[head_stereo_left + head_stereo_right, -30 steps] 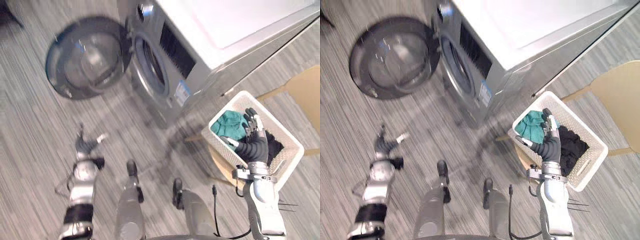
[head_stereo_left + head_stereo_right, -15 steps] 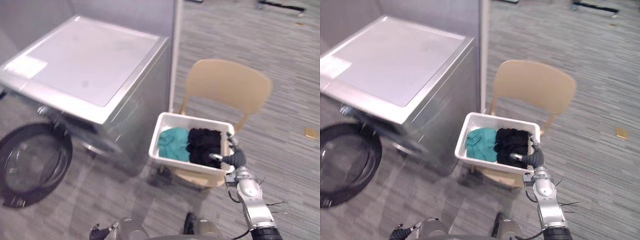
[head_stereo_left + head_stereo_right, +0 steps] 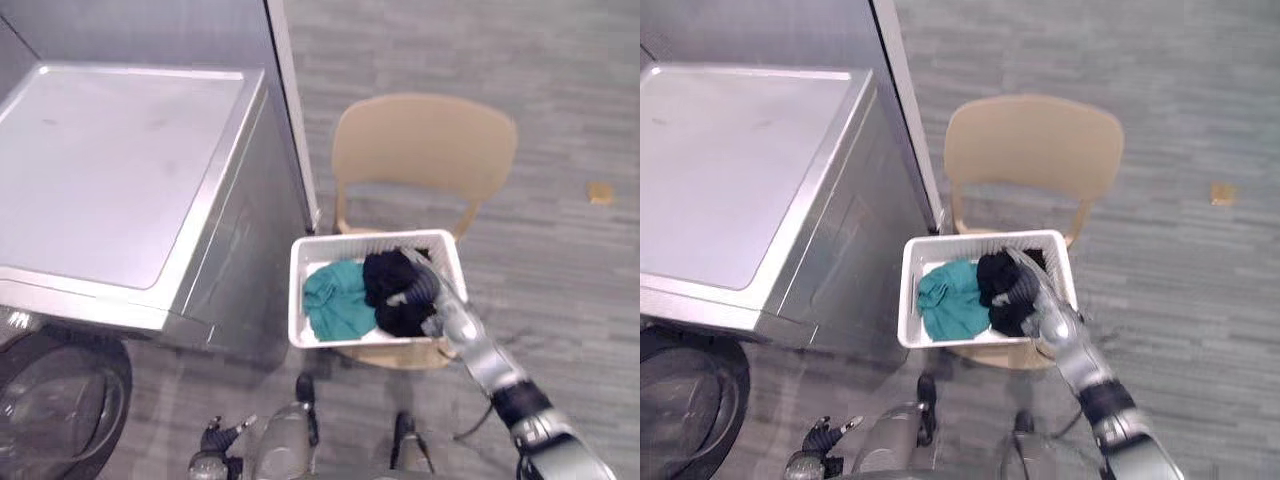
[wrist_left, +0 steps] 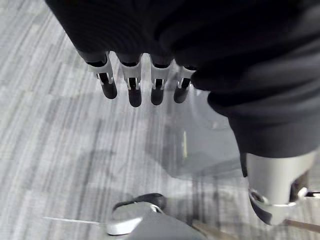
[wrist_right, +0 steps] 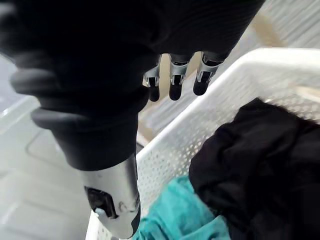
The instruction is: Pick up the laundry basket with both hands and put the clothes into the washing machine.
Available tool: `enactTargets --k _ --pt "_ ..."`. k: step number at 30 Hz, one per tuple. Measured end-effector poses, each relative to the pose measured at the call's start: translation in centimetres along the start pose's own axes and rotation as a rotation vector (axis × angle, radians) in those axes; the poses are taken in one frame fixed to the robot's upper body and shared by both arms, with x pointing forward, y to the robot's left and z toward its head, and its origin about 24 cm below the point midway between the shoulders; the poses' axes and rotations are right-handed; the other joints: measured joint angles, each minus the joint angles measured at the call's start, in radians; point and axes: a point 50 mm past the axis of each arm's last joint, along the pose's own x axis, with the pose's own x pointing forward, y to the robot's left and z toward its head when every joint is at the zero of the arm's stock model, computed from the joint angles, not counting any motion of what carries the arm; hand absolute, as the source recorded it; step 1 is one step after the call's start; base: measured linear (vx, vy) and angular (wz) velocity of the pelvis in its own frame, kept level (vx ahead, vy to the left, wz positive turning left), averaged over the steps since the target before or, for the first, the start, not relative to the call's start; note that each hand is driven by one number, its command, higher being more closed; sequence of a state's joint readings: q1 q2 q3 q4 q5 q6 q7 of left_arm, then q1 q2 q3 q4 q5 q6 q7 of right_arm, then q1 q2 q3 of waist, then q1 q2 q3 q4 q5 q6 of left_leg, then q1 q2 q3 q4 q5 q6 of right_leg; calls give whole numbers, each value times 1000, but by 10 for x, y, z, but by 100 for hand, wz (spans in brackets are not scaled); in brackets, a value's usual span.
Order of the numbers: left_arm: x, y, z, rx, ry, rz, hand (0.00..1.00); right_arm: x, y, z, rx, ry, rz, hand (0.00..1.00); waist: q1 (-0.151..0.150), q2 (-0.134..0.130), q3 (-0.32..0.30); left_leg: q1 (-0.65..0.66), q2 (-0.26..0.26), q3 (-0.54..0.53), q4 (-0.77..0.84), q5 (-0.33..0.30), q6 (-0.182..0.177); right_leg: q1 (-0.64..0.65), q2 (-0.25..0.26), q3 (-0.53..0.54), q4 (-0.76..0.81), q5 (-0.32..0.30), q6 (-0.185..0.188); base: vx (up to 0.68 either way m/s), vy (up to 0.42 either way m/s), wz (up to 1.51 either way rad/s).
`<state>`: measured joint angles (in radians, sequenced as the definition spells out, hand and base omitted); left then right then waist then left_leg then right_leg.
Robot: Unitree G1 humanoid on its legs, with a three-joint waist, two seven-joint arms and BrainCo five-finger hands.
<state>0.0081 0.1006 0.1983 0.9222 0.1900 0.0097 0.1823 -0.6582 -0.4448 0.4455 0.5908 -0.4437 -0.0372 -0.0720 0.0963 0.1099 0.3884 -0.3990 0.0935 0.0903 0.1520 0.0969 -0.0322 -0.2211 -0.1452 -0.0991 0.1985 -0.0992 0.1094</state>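
The washer (image 3: pixel 120 180) stands on the left. Its round door (image 3: pixel 55 400) shows low on the near left and looks swung open. Just right of the door, near the floor, is the left hand (image 3: pixel 212 440). Its fingers are straight and loose, and it holds nothing.

In the middle is the basket (image 3: pixel 297 290). It sits on the seat of the chair (image 3: pixel 425 145), just right of the washer. Inside it, a teal cloth (image 3: pixel 335 295) lies on the left and a black cloth (image 3: pixel 390 285) on the right, touching each other.

The right hand (image 3: pixel 422 288) hangs over the right side of the basket, above the black cloth. Its fingers are straight, not curled on anything (the wrist view shows the tips above the white rim). I cannot tell if it touches the cloth.

Far right, a small tan bit (image 3: pixel 600 192) lies on the floor.

The step in hand looks like the reach for the clothes. No hand has them yet. Next, I think, the right hand should curl on a cloth. The left hand is low and well apart, so it can stay there. Then the right hand can lift the cloth alone.
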Motion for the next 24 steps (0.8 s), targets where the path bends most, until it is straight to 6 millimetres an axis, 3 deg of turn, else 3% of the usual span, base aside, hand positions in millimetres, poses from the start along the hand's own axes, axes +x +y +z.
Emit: enactTargets --k 3,7,11,12,19,24 --pt "1 1 6 -18 -22 19 0 11 -8 4 -43 8 1 0 24 -8 31 -47 -5 -17 -21 34 6 -56 -5 -30 34 0 0 -28 2 24" --pt "4 -4 30 -90 -86 28 0 26 -30 11 -119 20 -56 0 53 -10 49 -129 -13 -49 -56 68 0 -161 -15 -65 95 -20 -9 -30 -3 19" --pt "6 -6 53 -150 -149 27 0 38 -47 23 -168 22 -112 0 60 -21 66 -180 -19 -70 -108 107 -8 -237 -30 -108 154 -54 -14 -39 -35 32" --pt "6 -8 61 -169 -170 28 0 41 -53 28 -201 12 -134 100 58 -21 67 -206 -19 -75 -116 113 -8 -263 -33 -125 173 -65 -17 -15 -62 30" --pt "3 -15 92 -214 -268 18 0 50 -82 48 -320 -34 -236 100 68 -32 76 -264 -24 -117 -136 150 -27 -327 -56 -196 275 -131 -34 41 -77 32" --pt "3 -15 96 -234 -276 13 0 46 -76 38 -157 10 -238 100 82 -35 77 -241 -27 -143 -136 161 -30 -297 -63 -231 307 -160 -44 64 -103 21"
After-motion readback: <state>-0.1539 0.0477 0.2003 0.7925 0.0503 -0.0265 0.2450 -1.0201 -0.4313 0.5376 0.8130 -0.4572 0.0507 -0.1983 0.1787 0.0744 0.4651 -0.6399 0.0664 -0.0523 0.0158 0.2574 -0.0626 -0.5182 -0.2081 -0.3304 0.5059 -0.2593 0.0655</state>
